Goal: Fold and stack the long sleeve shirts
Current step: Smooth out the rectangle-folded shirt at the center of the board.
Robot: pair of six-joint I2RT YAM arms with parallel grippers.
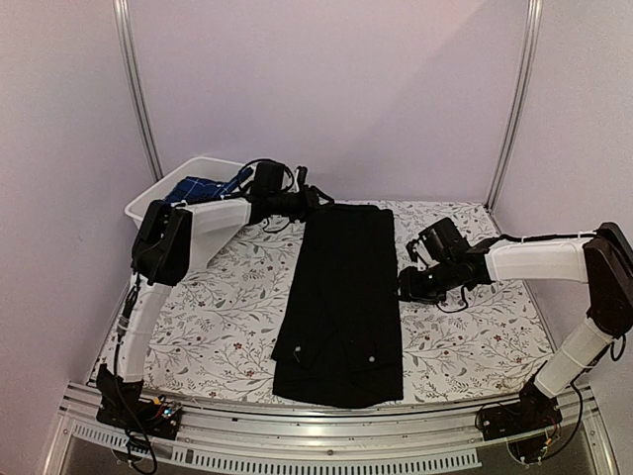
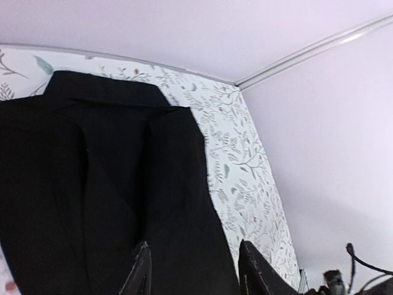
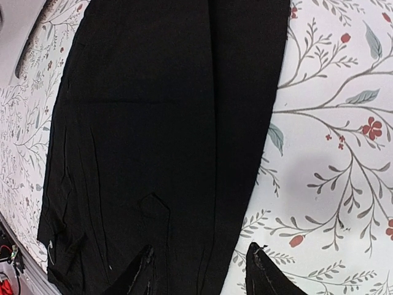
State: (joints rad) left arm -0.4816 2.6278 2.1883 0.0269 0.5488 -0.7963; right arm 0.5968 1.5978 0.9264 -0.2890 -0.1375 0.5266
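The black shirt point(image 1: 341, 297) lies as a narrow strip on the worktop point(image 1: 227, 317), left fingers point(image 2: 140, 273) near its collar and right fingers point(image 3: 261, 273) astride its edge, both parted and empty, seemingly poised for the next fold.

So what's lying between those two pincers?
The black shirt, folded into a long strip, lies between the left pincer and right pincer, shown in the top view.

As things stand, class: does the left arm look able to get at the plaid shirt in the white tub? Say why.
Probably yes. The plaid shirt lies uncovered in the white tub, close beside the left arm. The left claw points away, over the black shirt, so it must turn round.
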